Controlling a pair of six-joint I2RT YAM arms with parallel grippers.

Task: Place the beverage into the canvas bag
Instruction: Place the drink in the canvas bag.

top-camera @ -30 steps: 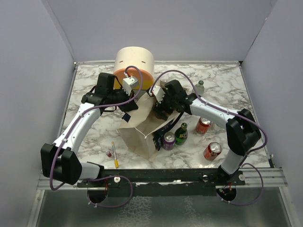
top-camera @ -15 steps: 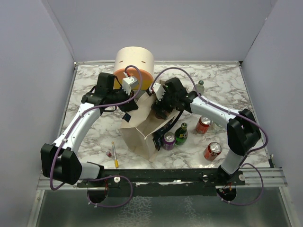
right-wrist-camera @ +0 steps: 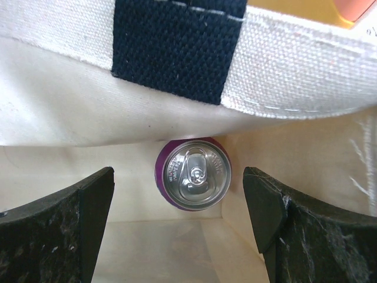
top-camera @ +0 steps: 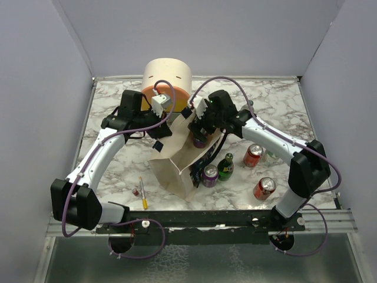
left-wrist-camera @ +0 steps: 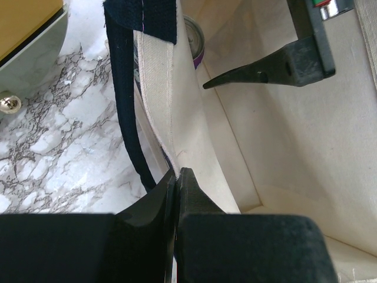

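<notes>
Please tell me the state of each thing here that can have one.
canvas bag: standing, mouth open
purple can: upright inside the bag, not held
left end effector: shut on the bag rim
right end effector: open above the can
green bottle: upright beside the bag

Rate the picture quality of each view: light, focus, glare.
Top external: soft even light, weak shadows, the canvas bag sharp. Left wrist: the near fingers are dark and soft; the bag's rim is crisp. Right wrist: the purple can is sharp with mild sheen on its lid; the strap weave is crisp.
</notes>
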